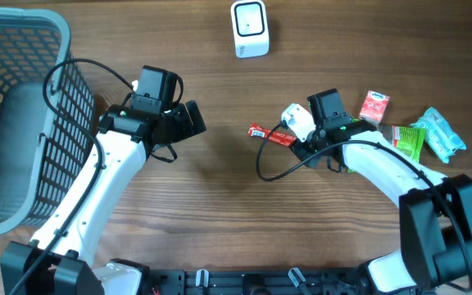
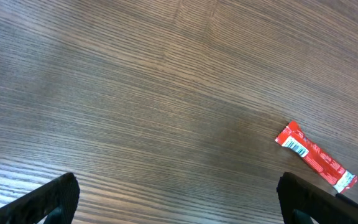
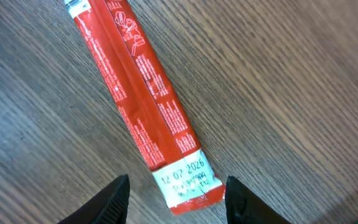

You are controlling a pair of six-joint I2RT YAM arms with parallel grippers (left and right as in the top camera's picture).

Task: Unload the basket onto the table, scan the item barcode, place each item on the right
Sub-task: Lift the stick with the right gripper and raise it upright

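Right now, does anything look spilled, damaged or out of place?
Nothing stands out. The red packet lies flat and intact on the table, barcode facing up. The right tool stands open around its date-stamped end.

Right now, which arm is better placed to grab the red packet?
Right, I'd say. The right arm has its jaws astride the dated end of the red packet. The left arm has open jaws too, but the packet lies well off to their side.
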